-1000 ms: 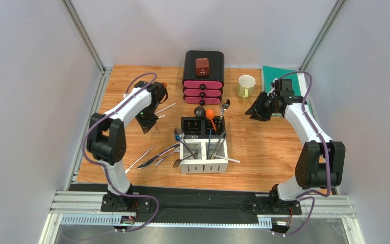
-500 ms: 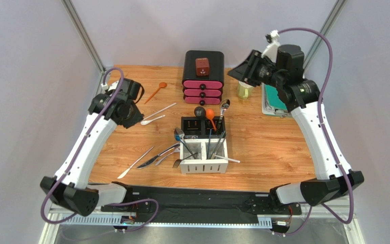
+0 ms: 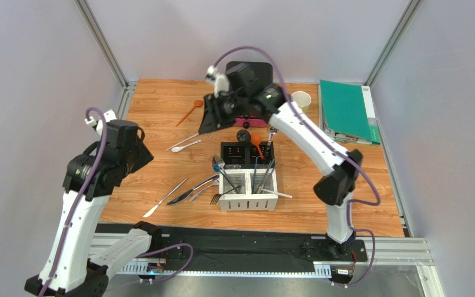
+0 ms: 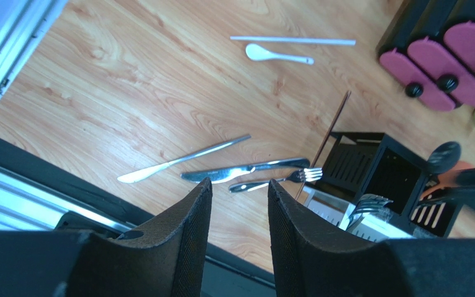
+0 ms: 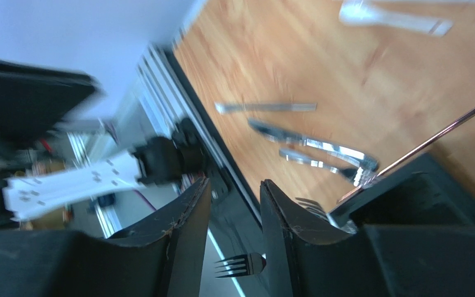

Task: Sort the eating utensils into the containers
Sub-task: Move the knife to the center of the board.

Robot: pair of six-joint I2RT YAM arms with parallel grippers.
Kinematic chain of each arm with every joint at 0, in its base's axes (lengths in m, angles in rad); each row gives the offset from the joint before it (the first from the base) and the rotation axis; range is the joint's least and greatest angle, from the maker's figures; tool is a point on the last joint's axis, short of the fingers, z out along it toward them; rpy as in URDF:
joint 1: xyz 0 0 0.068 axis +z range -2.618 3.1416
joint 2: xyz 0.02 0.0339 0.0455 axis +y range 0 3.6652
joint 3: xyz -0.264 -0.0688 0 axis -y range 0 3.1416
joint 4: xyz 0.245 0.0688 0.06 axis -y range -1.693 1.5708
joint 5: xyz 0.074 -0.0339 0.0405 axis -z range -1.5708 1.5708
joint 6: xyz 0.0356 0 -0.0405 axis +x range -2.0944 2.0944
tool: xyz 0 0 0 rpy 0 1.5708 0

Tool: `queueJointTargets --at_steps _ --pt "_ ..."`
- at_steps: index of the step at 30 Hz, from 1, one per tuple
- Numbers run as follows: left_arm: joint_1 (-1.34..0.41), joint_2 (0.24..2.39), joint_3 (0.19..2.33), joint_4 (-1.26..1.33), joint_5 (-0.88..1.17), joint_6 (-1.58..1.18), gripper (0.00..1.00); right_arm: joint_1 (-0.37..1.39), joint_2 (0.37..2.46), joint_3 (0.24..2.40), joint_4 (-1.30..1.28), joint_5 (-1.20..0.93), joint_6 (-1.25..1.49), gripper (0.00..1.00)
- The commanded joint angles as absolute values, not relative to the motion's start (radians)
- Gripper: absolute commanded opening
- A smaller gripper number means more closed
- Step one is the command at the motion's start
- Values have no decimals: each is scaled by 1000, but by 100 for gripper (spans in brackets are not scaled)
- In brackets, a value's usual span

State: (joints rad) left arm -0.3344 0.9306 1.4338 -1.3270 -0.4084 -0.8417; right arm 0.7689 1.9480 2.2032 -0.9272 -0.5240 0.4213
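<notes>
The caddy stands mid-table with forks, chopsticks, and an orange and a black spoon upright in it. Two silver knives and a fork lie to its left. A white spoon, a white stick and an orange spoon lie further back. My left gripper is open and empty, high over the near left; the knives and fork show beyond it. My right gripper is open and empty, raised left of the drawer box.
The black-and-pink drawer box stands behind the caddy, partly hidden by my right arm. A pale green mug and a green folder are at the back right. A dark chopstick leans from the caddy's black compartment.
My left arm rose and pulled back toward the near left. My right arm swung from the back right across to above the drawer box. The utensils have not moved.
</notes>
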Motion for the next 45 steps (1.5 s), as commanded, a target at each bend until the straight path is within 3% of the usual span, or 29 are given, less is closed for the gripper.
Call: queueJointTargets --at_steps 1,14,29,35,45 --pt "-310 845 1466 -1476 -486 -850 45 909 2045 2249 -1095 -558 293 41" --pt "-307 747 1597 -1641 -658 -942 44 1097 2298 2315 -1025 -647 241 44" --pt "-307 793 1634 -1680 -591 -937 39 1112 2597 2557 -922 -614 313 48" --pt "-307 818 1626 -1678 -589 -913 38 1115 2611 2465 -782 -597 350 48" --pt "-307 853 1608 -1671 -580 -877 35 1112 2718 2514 -730 -626 399 51"
